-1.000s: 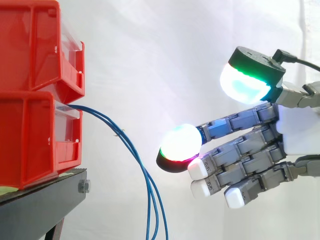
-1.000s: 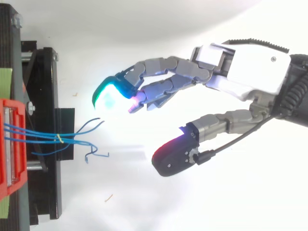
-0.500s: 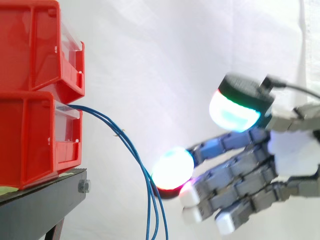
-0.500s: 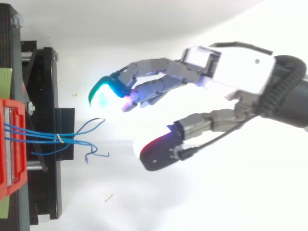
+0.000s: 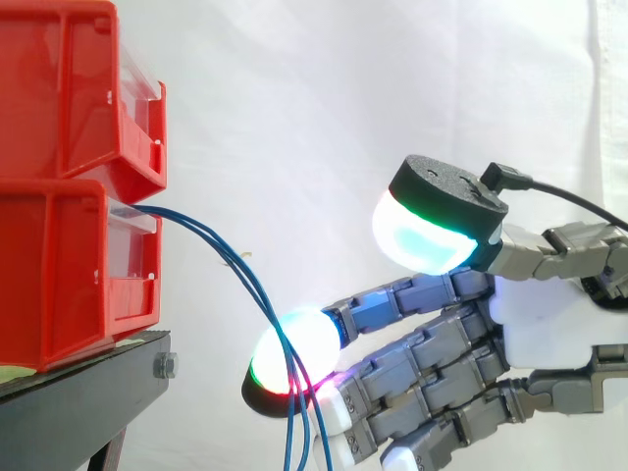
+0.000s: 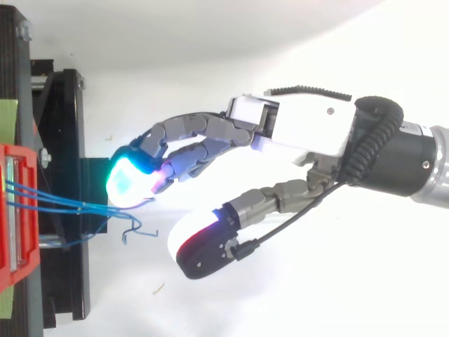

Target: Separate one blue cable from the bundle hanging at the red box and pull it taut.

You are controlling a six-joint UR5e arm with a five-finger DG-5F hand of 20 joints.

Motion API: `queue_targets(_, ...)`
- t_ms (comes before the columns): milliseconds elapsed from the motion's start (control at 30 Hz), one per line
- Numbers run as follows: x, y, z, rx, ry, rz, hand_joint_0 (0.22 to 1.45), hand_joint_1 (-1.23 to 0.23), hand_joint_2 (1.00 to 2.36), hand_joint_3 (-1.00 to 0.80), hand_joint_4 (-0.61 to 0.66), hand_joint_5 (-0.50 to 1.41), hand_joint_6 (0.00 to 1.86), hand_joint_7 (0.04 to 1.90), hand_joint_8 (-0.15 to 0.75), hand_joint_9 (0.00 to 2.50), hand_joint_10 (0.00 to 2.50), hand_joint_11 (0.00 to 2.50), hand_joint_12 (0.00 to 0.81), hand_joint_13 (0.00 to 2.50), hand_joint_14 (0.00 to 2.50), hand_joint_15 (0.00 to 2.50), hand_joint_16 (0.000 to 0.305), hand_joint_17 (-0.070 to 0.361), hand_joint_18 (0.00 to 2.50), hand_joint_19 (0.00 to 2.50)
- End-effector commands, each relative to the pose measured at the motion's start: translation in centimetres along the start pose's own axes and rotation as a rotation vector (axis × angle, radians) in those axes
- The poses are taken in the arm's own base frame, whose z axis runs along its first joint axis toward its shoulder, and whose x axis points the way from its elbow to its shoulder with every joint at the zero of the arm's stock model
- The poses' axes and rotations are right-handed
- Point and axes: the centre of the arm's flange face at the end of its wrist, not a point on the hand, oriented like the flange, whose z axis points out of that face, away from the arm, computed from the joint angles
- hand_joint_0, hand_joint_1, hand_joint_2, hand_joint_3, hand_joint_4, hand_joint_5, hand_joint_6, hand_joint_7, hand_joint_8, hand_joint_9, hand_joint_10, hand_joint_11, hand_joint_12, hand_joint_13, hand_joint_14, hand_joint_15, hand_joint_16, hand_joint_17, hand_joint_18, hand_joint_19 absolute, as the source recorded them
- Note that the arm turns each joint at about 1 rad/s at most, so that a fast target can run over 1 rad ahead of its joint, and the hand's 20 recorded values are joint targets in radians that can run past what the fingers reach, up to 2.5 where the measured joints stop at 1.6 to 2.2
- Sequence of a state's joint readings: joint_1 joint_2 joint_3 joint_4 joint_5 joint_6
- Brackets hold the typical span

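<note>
- The robot hand [image 5: 549, 324] is open. Its fingers are stretched out, its thumb [image 6: 200, 246] is held apart, and it grips nothing.
- The blue cables [image 5: 235, 263] hang right at its front fingertip [image 5: 294, 348]. From the side they cross in front of that glowing pad.
- From above, the pad lies beside the cables. Their curly loose ends [image 6: 133, 226] sit between fingers and thumb.
- From the side, two red bins [image 5: 69, 285] are stacked beyond the fingertips on a black stand [image 5: 88, 392]. Three cable strands hang low down.

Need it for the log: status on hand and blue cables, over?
Open hand, one pad at the blue cables. Cables slack from lower red bin, none separated. Nothing blocking.
</note>
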State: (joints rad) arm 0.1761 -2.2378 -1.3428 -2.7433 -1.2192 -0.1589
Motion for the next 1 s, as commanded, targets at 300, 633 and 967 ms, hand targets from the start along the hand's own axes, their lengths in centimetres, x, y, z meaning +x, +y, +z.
queue_targets(300,0.1,-1.9,1.5,-0.029,0.037,0.06,0.55,-0.69,1.0,-0.5,0.24,-0.18,0.5,0.85,0.272,0.69,0.01,0.3,0.255,0.6,0.01,0.22,0.028,0.063,0.59,0.36)
queue_targets(633,-0.7,0.3,2.7,-0.062,0.068,0.084,0.58,-0.69,1.0,-0.49,0.25,-0.16,0.5,0.87,0.275,0.72,0.01,0.31,0.253,0.64,0.01,0.23,0.027,0.06,0.6,0.38)
queue_targets(967,-0.5,0.7,2.8,-0.068,0.076,0.088,0.62,-0.71,1.01,-0.39,0.25,-0.14,0.5,1.03,0.277,0.76,0.01,0.34,0.256,0.69,0.01,0.26,0.025,0.057,0.62,0.38)
